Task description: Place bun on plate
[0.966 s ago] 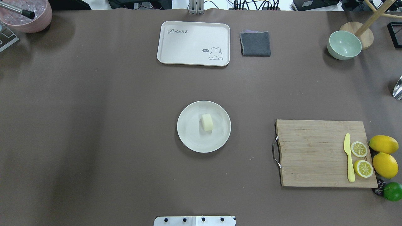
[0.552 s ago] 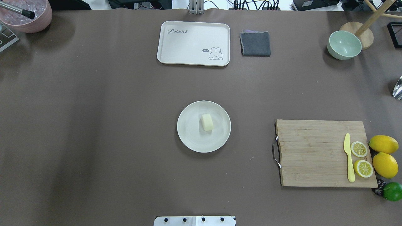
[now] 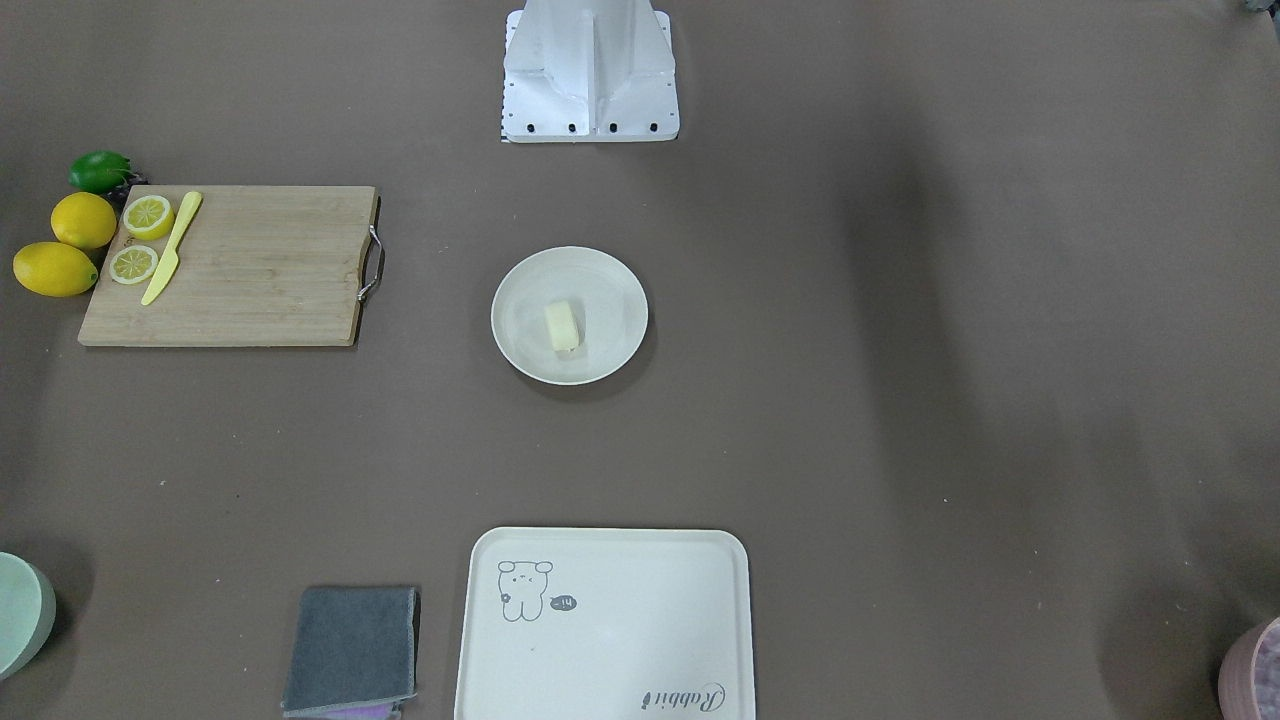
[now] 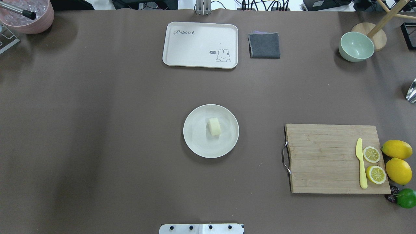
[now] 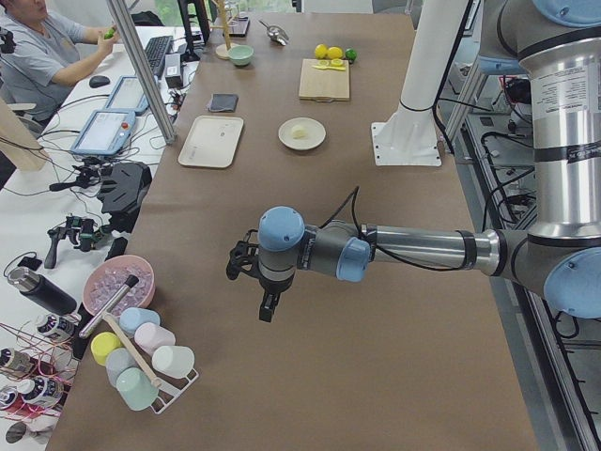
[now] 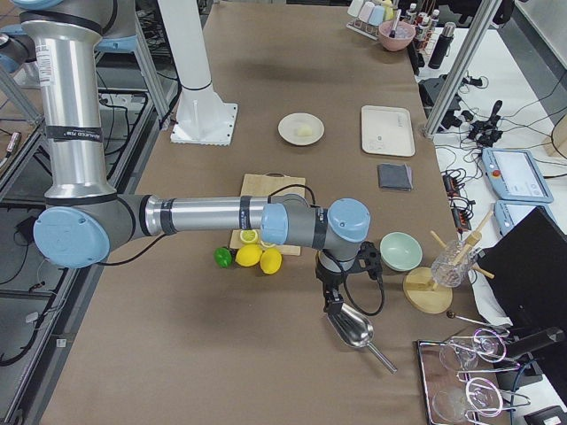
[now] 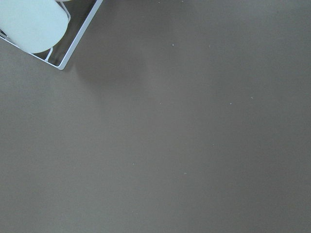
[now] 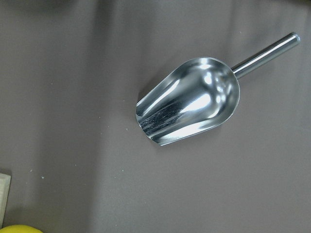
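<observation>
The pale cream bun (image 4: 214, 126) lies on its side near the middle of the round off-white plate (image 4: 195, 143), at the table's centre. The front view shows the same bun (image 3: 562, 327) on the plate (image 3: 610, 295). Neither gripper is near it. In the left side view my left gripper (image 5: 263, 305) hangs over bare table far from the plate (image 5: 315, 141). In the right side view my right gripper (image 6: 330, 299) hangs high above a metal scoop (image 6: 350, 328). I cannot tell whether either gripper is open or shut.
A cream tray (image 4: 200, 44), a grey cloth (image 4: 264, 45) and a green bowl (image 4: 356, 46) stand at the far side. A cutting board (image 4: 325, 159) carries lemon slices and a yellow knife, with lemons (image 4: 397, 162) beside it. A cup rack (image 5: 141, 366) stands near my left gripper.
</observation>
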You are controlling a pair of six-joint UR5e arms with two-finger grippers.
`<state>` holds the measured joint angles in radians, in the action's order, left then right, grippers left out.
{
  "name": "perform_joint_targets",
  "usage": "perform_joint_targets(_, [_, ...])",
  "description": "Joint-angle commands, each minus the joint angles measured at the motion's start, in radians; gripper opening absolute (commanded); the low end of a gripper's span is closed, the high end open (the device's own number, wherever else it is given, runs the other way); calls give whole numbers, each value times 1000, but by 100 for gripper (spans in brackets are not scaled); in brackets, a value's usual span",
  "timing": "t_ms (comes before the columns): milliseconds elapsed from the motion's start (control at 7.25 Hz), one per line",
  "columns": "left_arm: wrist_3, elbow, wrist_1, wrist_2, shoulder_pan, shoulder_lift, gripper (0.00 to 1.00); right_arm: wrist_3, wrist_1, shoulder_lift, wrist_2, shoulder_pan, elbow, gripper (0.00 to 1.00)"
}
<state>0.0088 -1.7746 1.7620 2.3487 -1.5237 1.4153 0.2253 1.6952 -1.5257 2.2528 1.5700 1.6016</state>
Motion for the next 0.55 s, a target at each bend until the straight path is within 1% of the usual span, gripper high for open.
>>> perform_joint_targets(0, [-4,-16,-6,1,0,4,98,0,0,-1,2,-4,-2,100])
perform_joint_targets(414, [0,-25,-1,-2,-1,-12,97,0,0,-8,14,-19,-2,100])
